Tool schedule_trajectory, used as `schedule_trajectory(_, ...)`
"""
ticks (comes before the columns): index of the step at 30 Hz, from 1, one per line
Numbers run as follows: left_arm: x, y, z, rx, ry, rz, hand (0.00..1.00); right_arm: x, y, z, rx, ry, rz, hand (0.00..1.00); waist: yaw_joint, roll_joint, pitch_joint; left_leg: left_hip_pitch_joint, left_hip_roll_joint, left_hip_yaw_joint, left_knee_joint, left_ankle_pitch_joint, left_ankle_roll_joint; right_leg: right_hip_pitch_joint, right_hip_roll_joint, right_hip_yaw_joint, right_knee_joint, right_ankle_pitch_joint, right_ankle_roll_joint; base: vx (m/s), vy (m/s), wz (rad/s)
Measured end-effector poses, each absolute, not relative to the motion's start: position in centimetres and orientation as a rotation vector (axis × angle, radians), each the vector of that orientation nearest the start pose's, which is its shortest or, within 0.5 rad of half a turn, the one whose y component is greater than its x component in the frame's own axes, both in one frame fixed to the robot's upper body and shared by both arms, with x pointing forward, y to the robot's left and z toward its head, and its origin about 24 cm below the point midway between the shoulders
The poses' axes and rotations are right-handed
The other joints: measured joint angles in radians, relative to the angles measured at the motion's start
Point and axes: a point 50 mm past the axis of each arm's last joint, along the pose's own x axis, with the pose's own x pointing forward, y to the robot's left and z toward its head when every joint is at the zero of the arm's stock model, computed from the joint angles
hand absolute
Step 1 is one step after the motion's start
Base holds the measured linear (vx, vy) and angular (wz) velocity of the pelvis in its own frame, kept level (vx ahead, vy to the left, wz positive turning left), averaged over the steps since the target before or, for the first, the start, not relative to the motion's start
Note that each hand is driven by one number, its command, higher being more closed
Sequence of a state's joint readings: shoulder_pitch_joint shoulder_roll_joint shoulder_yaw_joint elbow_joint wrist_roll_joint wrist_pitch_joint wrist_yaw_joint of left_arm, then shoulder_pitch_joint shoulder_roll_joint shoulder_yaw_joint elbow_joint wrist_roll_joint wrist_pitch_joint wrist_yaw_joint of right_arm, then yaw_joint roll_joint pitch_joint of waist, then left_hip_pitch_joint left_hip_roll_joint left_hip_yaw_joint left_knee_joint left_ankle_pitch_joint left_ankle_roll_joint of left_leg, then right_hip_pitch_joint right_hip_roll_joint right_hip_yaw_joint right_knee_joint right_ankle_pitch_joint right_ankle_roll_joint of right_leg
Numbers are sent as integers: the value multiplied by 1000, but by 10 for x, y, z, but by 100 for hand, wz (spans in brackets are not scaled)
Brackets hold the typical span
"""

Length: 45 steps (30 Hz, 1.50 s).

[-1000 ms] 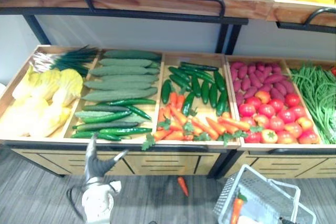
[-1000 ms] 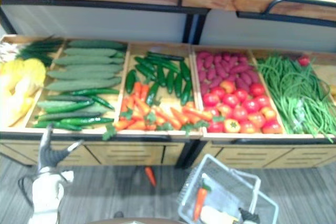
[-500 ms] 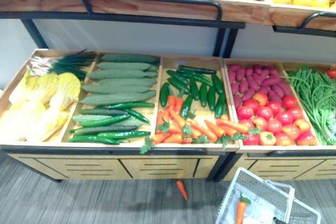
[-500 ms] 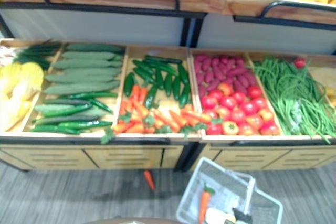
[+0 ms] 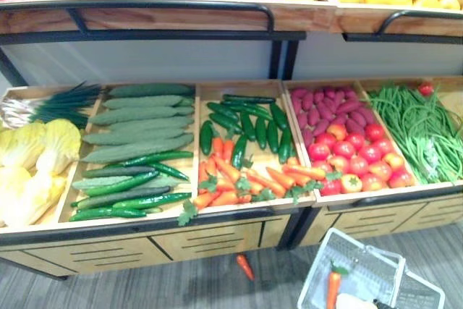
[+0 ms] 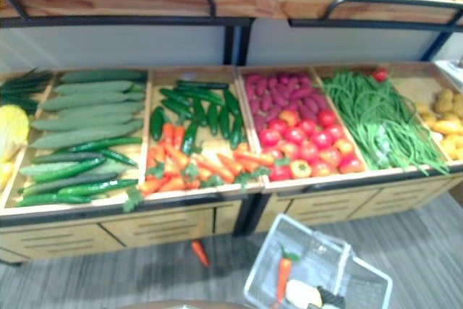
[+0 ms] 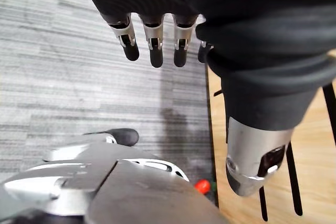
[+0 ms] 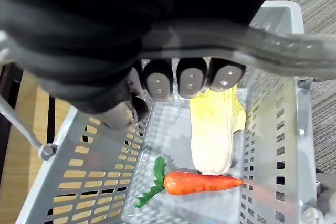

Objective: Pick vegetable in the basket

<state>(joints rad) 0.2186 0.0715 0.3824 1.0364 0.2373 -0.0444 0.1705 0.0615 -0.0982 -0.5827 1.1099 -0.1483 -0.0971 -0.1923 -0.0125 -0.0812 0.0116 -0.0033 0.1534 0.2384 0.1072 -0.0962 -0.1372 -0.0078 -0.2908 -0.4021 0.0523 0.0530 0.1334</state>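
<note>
Wooden bins (image 5: 197, 142) brimmed ahead; right hand (image 8: 189, 77) clenched the basket (image 8: 94, 182) handle (image 8: 262, 43), left hand (image 7: 155, 35) hung relaxed, empty. It needed one cucumber (image 5: 137, 132), reached squarely.

Left hand (image 7: 178, 3): open. Fingers (image 7: 155, 45) straight, side by side in a row, dark tips pointing down toward the floor. Thumb (image 7: 255, 158) extended and set apart from the row. Nothing between thumb and fingers; the hand hangs free, touching nothing.

Right hand (image 8: 190, 81): closed. Fingers curled tightly in a row under the grey basket handle (image 8: 294, 44), which runs across them, with the dark tips turned back toward the palm. Thumb tucked in beside the first finger. The dark ribbed cover of the wrist sits above the handle.
</note>
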Motion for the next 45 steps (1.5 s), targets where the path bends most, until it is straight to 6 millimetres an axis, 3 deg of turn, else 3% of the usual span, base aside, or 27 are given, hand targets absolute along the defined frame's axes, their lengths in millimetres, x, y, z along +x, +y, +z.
schedule_trajectory(3, 36, 238, -162, 215, 1215, 428, 0, 82, -260, -148, -24, 1009, -685, 100, -11, 2, 14, -57, 26, 73, 146, -98, 7, -78, -6, 85, 59, 11, 1, -68, 70, -78)
schedule_trajectory(5, 40, 239, -163, 195, 1220, 441, 0, 93, -257, -144, -6, 955, -690, 100, -12, 14, 25, -56, 53, 166, 167, -126, 24, -153, 25, 140, 61, 122, -67, -143, 151, -129)
schedule_trajectory(6, 42, 239, -162, 193, 1216, 444, 0, 97, -256, -143, -7, 944, -679, 100, -12, 17, 32, -47, 59, 198, 160, -117, 40, -167, 39, 140, 33, 179, -82, -161, 162, -177)
schedule_trajectory(7, 43, 237, -163, 190, 1215, 439, 0, 113, -250, -140, -11, 906, -636, 100, -7, 49, 59, -10, 99, 317, 118, -92, 63, -165, 75, 90, -34, 286, -112, -141, 113, -159)
schedule_trajectory(8, 47, 239, -162, 194, 1202, 438, 0, 119, -249, -138, -9, 892, -626, 100, -14, 45, 74, 0, 102, 349, 108, -85, 64, -176, 61, 13, 60, 207, -147, -189, 115, -181)
schedule_trajectory(9, 57, 242, -159, 208, 1168, 434, 0, 122, -251, -137, -17, 883, -626, 100, -14, 35, 93, 31, 99, 410, 82, -71, 66, -176, 18, -114, 239, 51, -180, -136, 93, -111)
schedule_trajectory(11, 60, 247, -157, 227, 1153, 436, 0, 124, -251, -137, -14, 882, -622, 100, -10, 31, 95, 62, 104, 500, 49, -50, 67, -136, -23, -238, 393, -59, -179, -106, 72, -138)
schedule_trajectory(12, 60, 248, -156, 231, 1150, 438, 0, 123, -249, -138, -13, 888, -615, 100, -10, 29, 96, 83, 103, 548, 34, -37, 67, -107, -40, -264, 428, -84, -173, -63, -5, -155)
schedule_trajectory(15, 63, 250, -155, 226, 1142, 448, 0, 120, -242, -144, -2, 935, -592, 100, -9, 17, 103, 94, 124, 662, 66, -31, 66, -82, -71, -272, 426, -124, -125, -32, -166, -127)
schedule_trajectory(19, 69, 229, -160, 168, 1140, 423, 0, 110, -256, -143, -11, 953, -638, 100, -12, 60, 95, 101, 139, 738, 19, 23, 44, -86, 72, -193, 214, -129, -114, -90, -254, -92)
schedule_trajectory(21, 74, 229, -159, 168, 1124, 421, 0, 106, -256, -145, 3, 969, -650, 100, -13, 60, 93, 94, 146, 768, 26, 36, 29, -89, 111, -158, 119, -130, -80, -97, -242, -65)
schedule_trajectory(26, 77, 228, -158, 166, 1116, 420, 0, 99, -251, -148, 35, 989, -662, 100, -17, 74, 104, 97, 224, 798, 83, 60, -1, -69, 194, -127, 16, -95, -99, -109, -134, -33)
schedule_trajectory(30, 77, 223, -159, 181, 1118, 404, 0, 104, -246, -148, -8, 983, -600, 100, -31, 84, 111, 111, 301, 791, 201, 80, -2, -21, 239, -99, -26, -86, -110, -45, -76, -25)
schedule_trajectory(31, 79, 222, -159, 199, 1113, 390, 0, 107, -246, -147, -35, 978, -572, 100, -31, 90, 121, 104, 346, 735, 317, 101, 29, 6, 245, -68, -37, -87, -117, -14, -37, -38)
schedule_trajectory(32, 79, 223, -159, 207, 1112, 386, 0, 108, -246, -147, -48, 976, -560, 100, -29, 85, 129, 83, 354, 669, 374, 119, 53, 19, 241, -47, -40, -88, -122, -13, -3, -66)
schedule_trajectory(33, 80, 224, -157, 230, 1099, 380, 0, 110, -247, -146, -75, 971, -536, 100, -17, 80, 137, 17, 312, 457, 452, 64, 35, 32, 216, -11, -38, -88, -124, -5, 10, -60)
schedule_trajectory(34, 82, 223, -157, 226, 1090, 382, 0, 111, -250, -144, -84, 966, -538, 100, -12, 81, 137, -14, 268, 351, 463, 28, 20, 32, 201, 3, -34, -87, -124, 10, 86, -79)
schedule_trajectory(35, 81, 220, -157, 226, 1084, 377, 0, 113, -254, -143, -93, 959, -543, 100, -9, 82, 138, -51, 169, 184, 454, -20, 10, 37, 175, 31, -35, -85, -120, 26, 83, -68)
schedule_trajectory(36, 80, 219, -157, 235, 1084, 366, 0, 113, -256, -142, -98, 956, -544, 100, -8, 86, 140, -68, 126, 120, 438, -39, 6, 42, 168, 50, -37, -84, -118, 51, 136, -75)
schedule_trajectory(38, 78, 219, -157, 245, 1084, 366, 0, 112, -252, -144, -88, 962, -540, 100, -6, 91, 142, -97, 73, 26, 336, -44, 8, 50, 175, 85, -52, -89, -111, 45, 173, -54)
schedule_trajectory(42, 72, 214, -159, 260, 1100, 353, 0, 113, -255, -142, -87, 952, -549, 100, -7, 120, 145, -90, 44, -64, 73, 10, 21, 42, 198, 123, -72, -77, -57, 92, 257, -30)
schedule_trajectory(45, 76, 223, -156, 302, 1084, 353, 0, 117, -245, -144, -65, 948, -535, 100, -1, 77, 147, -94, -27, -30, 15, 13, 44, 44, 136, 122, -139, -32, -1, 143, 239, -6)
